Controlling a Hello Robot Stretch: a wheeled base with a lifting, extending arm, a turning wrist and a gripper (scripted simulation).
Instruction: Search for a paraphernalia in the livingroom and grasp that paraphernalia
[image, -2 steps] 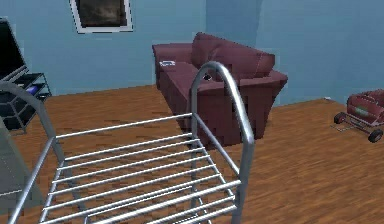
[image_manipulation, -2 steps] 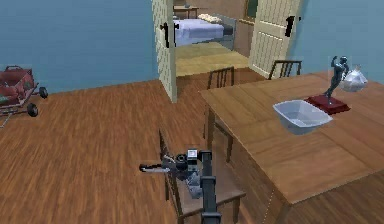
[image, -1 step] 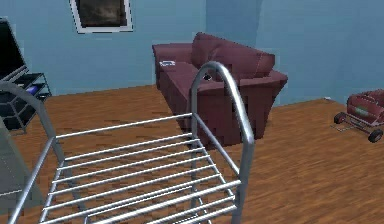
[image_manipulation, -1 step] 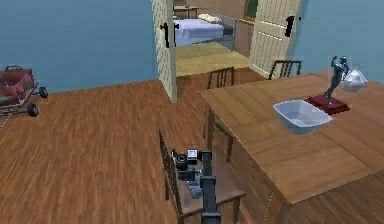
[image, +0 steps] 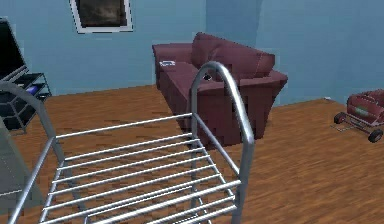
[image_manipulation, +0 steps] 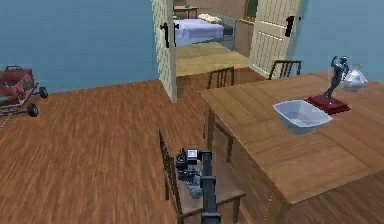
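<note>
paraphernalia unidentified; candidates, statue (image_manipulation: 335, 80) and white bowl (image_manipulation: 301, 115), sit on table (image_manipulation: 300, 165) well apart from fingers (image_manipulation: 182, 164). fingers seen against chair (image_manipulation: 232, 183): spread and load cannot tell. risk: turning here could snag arm (image_manipulation: 208, 195) on chair or table.

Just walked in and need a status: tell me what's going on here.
A Stretch robot is searching a living room for something to grasp. Its end effector shows against the seat of a wooden chair beside a dining table, so I cannot tell whether it holds anything. A white bowl and a statuette stand on the table. Ahead are a metal rack and a maroon sofa.
</note>
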